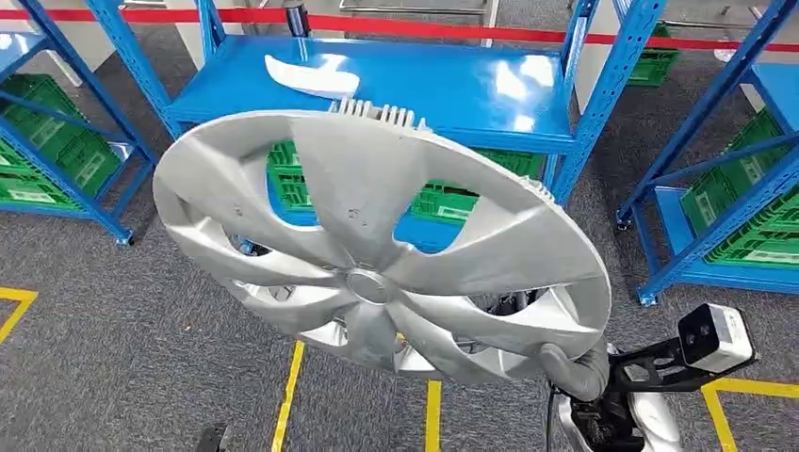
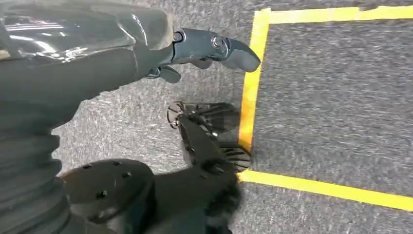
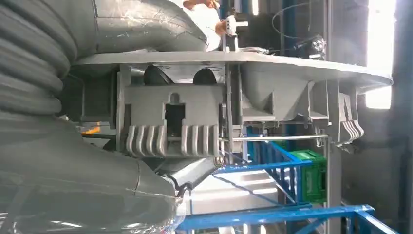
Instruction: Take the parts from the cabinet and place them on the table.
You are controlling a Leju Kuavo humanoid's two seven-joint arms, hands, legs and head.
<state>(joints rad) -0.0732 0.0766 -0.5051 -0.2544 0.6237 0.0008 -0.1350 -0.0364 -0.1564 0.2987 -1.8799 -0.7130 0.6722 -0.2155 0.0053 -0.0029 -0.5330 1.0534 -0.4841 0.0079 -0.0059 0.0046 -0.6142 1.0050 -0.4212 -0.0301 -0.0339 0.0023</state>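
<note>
A large silver wheel cover [image 1: 377, 245] hangs tilted in front of me in the head view, face toward the camera. My right hand [image 1: 577, 369] grips its lower right rim. In the right wrist view, the thumb [image 3: 146, 22] lies over the cover's edge [image 3: 292, 68], with the clips on the cover's back showing. Behind it, a white curved part [image 1: 311, 75] lies on the blue cabinet shelf [image 1: 452, 89]. My left hand [image 2: 195, 51] hangs over the grey floor and holds nothing, a finger stretched out.
Blue racks stand at the left [image 1: 57, 113] and right [image 1: 725, 169], holding green crates [image 1: 744, 217]. More green crates [image 1: 443, 202] sit under the middle shelf. Yellow lines [image 1: 287, 395] mark the grey carpet. A red barrier tape [image 1: 424, 28] runs behind the shelf.
</note>
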